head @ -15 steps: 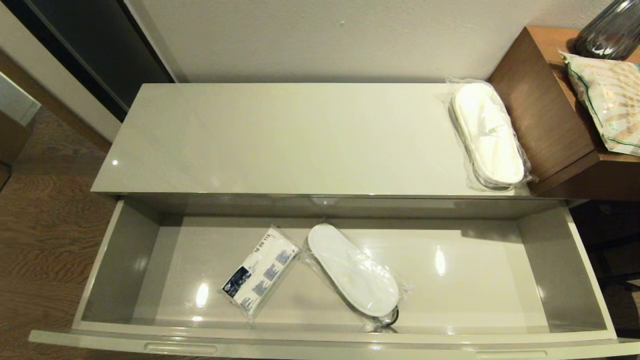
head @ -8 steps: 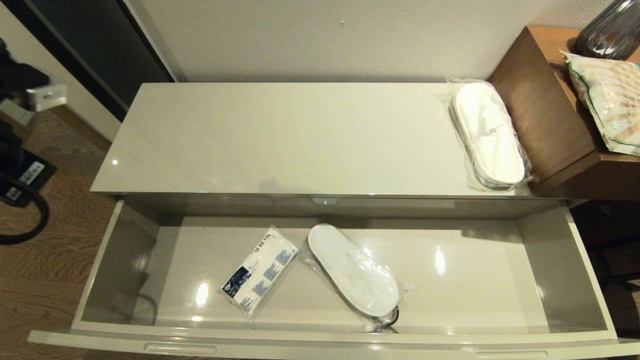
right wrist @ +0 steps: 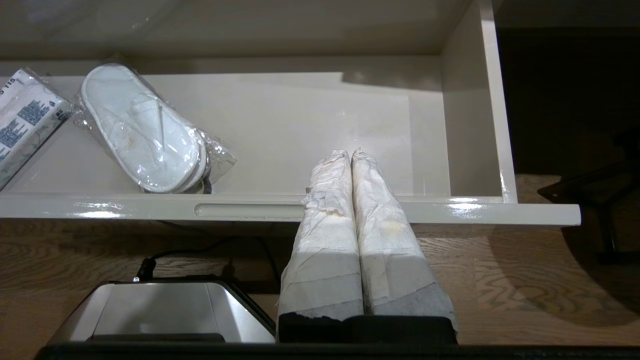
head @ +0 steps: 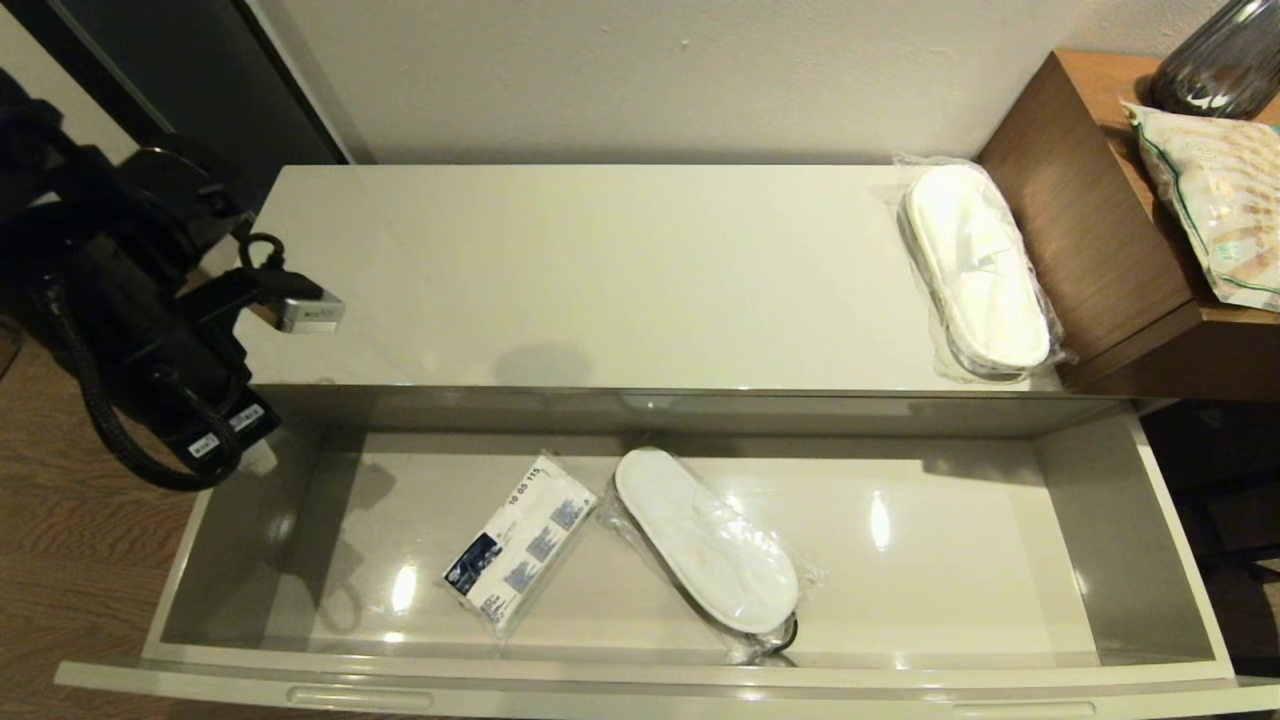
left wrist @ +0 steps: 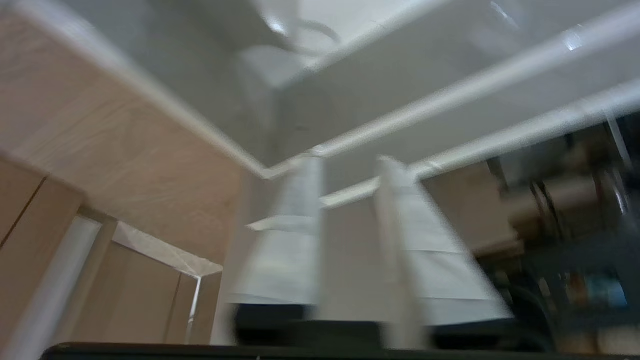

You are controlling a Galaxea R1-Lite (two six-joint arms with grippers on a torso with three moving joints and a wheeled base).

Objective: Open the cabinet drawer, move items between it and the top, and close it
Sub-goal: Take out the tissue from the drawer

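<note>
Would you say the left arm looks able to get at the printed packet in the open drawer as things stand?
Probably yes. The drawer stands open, the packet lies uncovered beside the wrapped slippers, and the left pincer, open, hangs by the drawer's left end.
</note>
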